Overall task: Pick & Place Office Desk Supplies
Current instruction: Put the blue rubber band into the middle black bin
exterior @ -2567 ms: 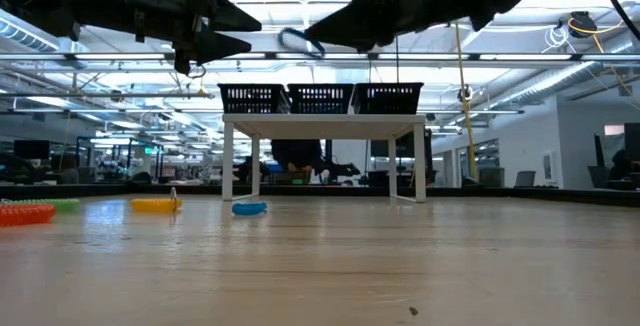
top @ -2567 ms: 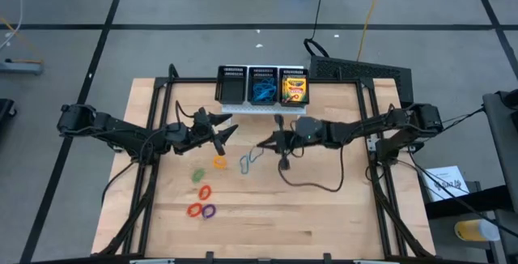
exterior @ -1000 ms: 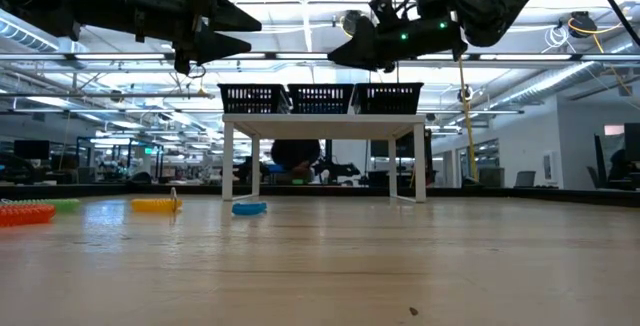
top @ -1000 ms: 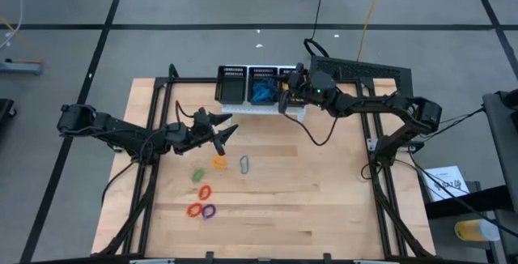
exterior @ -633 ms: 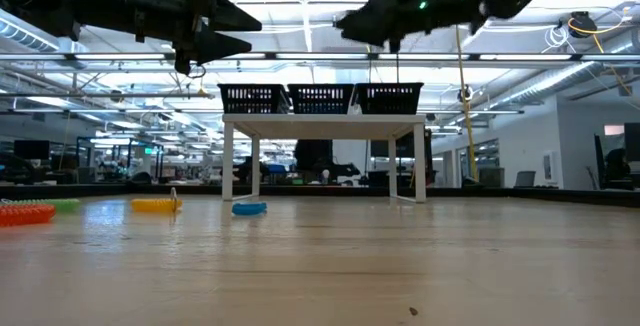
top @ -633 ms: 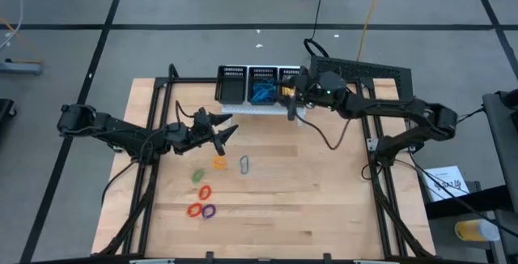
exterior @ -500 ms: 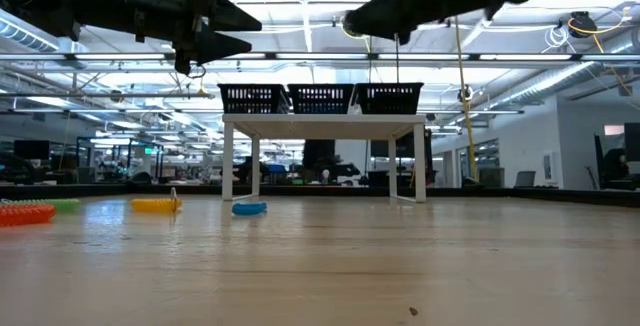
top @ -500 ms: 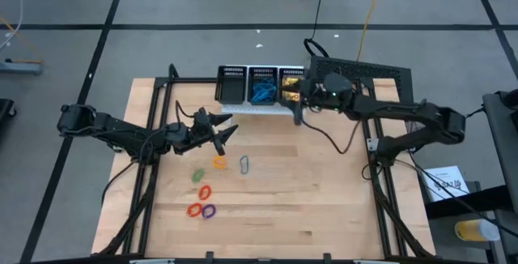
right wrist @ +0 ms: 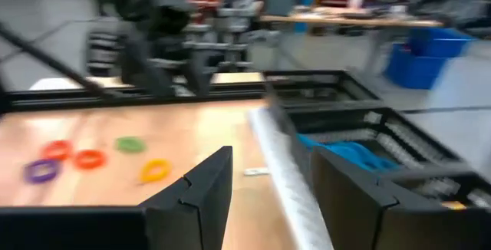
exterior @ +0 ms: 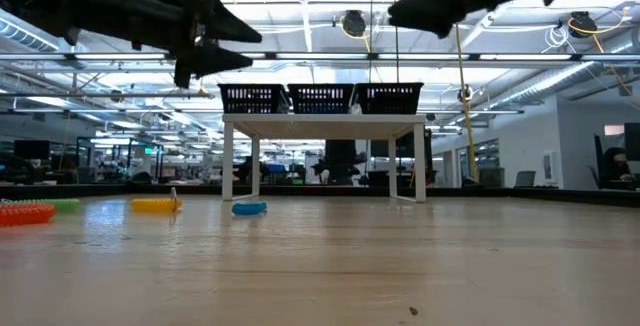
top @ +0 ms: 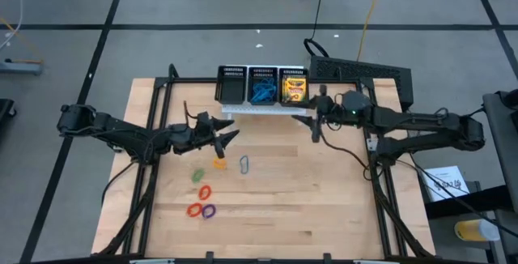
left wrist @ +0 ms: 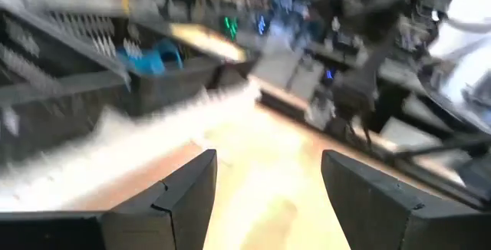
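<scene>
A black mesh organiser [top: 263,85] stands on a white stand at the table's far edge. Blue loops [top: 261,93] fill its middle compartment and a yellow-and-green crayon box [top: 294,89] its right one. On the table lie one blue oval loop [top: 244,164], an orange loop [top: 219,163], a green one [top: 197,175], two reddish ones [top: 205,192] and a purple one [top: 209,211]. My left gripper [top: 229,135] hovers open above the table, left of the blue loop, holding nothing [left wrist: 268,196]. My right gripper [top: 312,123] hangs open and holds nothing [right wrist: 268,192], in front of the organiser's right end.
The organiser's left compartment [top: 231,84] shows no content. A black frame [top: 368,146] runs along the table's sides. Bare wood [top: 316,199] covers the table's near right half. A dark box [top: 364,71] sits behind the far right corner.
My right gripper has drawn back from above the organiser's right compartment toward the table's right edge and a little toward the near edge, rising slightly. My left gripper has stayed in place and has rolled slightly. The loops on the table have not moved.
</scene>
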`<act>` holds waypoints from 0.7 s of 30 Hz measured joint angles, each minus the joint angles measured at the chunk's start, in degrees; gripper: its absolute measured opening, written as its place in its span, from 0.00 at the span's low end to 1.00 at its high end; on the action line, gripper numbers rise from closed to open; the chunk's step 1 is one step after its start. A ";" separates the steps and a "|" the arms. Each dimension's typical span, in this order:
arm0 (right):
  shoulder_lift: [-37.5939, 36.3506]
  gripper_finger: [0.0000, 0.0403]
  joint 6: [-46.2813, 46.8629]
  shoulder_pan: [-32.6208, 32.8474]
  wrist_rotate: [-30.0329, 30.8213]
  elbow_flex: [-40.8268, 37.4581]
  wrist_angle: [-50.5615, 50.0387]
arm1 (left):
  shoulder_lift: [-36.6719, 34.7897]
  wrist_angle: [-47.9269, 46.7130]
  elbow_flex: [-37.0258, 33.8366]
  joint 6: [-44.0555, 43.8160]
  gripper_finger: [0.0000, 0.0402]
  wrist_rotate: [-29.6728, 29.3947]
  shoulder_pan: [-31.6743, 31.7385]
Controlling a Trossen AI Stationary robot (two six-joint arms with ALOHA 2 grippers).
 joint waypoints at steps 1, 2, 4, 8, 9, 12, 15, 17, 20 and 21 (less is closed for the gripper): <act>-0.99 0.41 -0.02 0.36 2.26 -1.22 0.48 | 0.00 -2.09 0.25 -1.23 0.61 1.15 0.00; -1.96 0.41 -0.15 0.65 3.86 -2.32 1.15 | 0.00 -4.91 0.80 -2.20 0.61 2.15 0.00; -3.80 0.41 -0.75 1.14 5.37 -4.39 2.52 | 0.07 -11.21 2.13 -3.73 0.61 3.08 -0.38; -6.82 0.41 -1.24 1.93 5.20 -8.07 5.70 | 3.35 -19.39 5.12 -4.18 0.61 3.62 -2.30; -7.50 0.41 -1.85 2.19 5.20 -9.03 6.70 | 4.74 -19.79 6.07 -4.04 0.61 4.59 -2.83; -9.41 0.41 -3.76 2.91 5.18 -11.73 9.81 | 9.18 -20.39 8.29 -3.52 0.61 7.63 -4.23; -11.48 0.41 -5.16 3.32 5.29 -14.10 12.47 | 13.71 -21.72 9.97 -4.03 0.61 8.94 -4.87; -12.66 0.41 -5.46 3.48 5.35 -15.18 13.78 | 16.11 -22.05 10.60 -5.10 0.61 8.96 -4.87; -14.41 0.41 -5.53 3.48 5.35 -16.18 14.78 | 19.56 -22.48 10.67 -7.79 0.61 8.96 -4.83; -14.83 0.41 -5.55 3.48 5.29 -16.53 15.04 | 20.65 -22.42 10.66 -8.61 0.61 8.96 -4.83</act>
